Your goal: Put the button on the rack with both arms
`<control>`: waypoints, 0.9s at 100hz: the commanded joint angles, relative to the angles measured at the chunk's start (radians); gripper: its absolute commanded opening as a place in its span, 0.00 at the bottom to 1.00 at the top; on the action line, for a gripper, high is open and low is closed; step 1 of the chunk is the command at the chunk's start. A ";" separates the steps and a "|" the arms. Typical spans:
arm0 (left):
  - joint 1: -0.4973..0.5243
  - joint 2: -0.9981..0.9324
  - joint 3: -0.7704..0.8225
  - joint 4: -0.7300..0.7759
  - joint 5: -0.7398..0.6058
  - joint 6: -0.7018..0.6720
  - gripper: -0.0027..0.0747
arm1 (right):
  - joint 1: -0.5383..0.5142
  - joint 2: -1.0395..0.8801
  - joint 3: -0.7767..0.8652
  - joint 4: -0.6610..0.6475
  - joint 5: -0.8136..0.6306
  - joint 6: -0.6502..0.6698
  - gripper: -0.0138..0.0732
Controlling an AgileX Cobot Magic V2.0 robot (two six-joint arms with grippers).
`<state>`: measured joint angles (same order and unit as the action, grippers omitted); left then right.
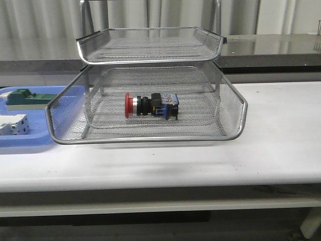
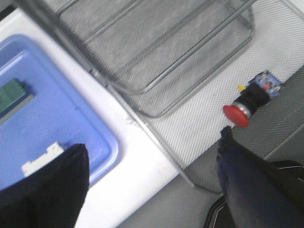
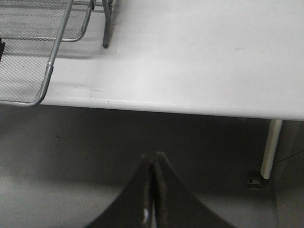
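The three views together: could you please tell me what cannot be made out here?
- Three-tier silver wire-mesh rack: front view cuts its posts at the top edge; the top tier is not distinguishable.
- Red-headed push-button: its lettering is too small to read.
- White boxy component: cut by the front view's left edge.
- Flat blue plastic tray: partly behind the left gripper's finger.

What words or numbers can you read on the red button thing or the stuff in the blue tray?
None can be read.
button: the blue rear block shows pale marks, too small and blurred to read.
green component: no print visible.
white component: no print visible.
rack and blue tray: no labels show.
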<state>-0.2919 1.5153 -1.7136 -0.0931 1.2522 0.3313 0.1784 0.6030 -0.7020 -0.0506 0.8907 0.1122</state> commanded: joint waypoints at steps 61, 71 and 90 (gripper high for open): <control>0.247 -0.751 0.834 -0.032 -0.540 -0.036 0.71 | 0.001 0.000 -0.026 -0.013 -0.060 -0.002 0.08; 0.247 -0.856 0.952 -0.036 -0.660 -0.036 0.71 | 0.001 0.000 -0.026 -0.013 -0.060 -0.002 0.08; 0.247 -1.030 1.161 -0.043 -0.879 -0.036 0.71 | 0.001 0.000 -0.026 -0.013 -0.060 -0.002 0.08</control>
<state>-0.0480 0.5419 -0.5954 -0.1158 0.5449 0.3062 0.1784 0.6030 -0.7020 -0.0506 0.8907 0.1122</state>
